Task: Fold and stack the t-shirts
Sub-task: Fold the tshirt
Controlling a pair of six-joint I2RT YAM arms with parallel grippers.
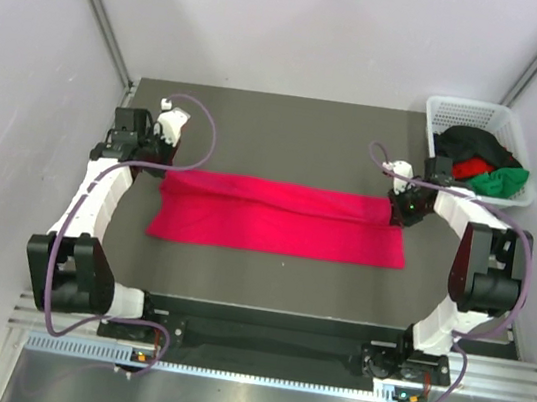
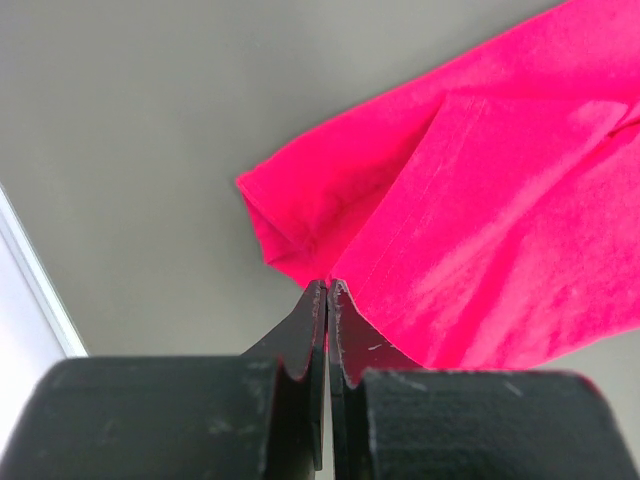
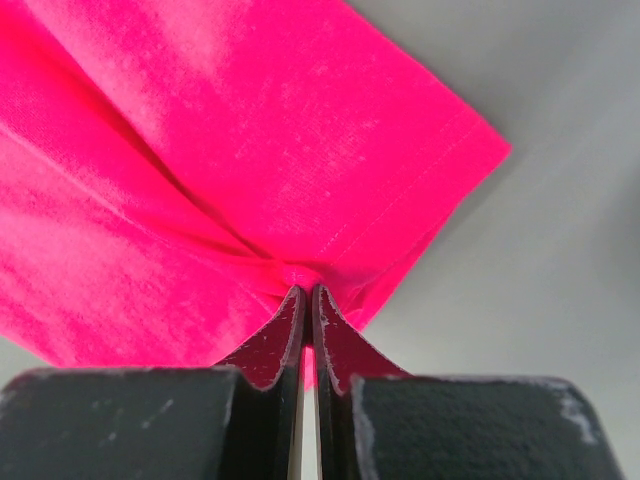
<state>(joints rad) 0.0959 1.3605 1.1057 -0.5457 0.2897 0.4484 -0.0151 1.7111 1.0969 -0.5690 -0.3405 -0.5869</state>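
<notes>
t-shirt (image 1: 280, 225) ends pinched, L claw (image 2: 327, 284), R claw (image 3: 309, 290)

Inside a robotics test booth: plain white wall panels (image 1: 29, 44) on metal posts (image 1: 100, 9) box in a dark grey table (image 1: 290, 123). Two cabled robot arms (image 1: 97, 196) are bolted to an aluminium rail (image 1: 274, 364) at 6 o'clock, with a white basket (image 1: 464, 111) at 2 o'clock.

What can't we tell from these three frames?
- Top view: number of shirts in the white basket; the heaped shirts overlap.
- Left wrist: most of the pink t-shirt, cut off by the right edge.
- Right wrist: how many layers the right gripper pinches; folds hide them.
- Left wrist: cloth beneath the left gripper, hidden by its own body.
</notes>
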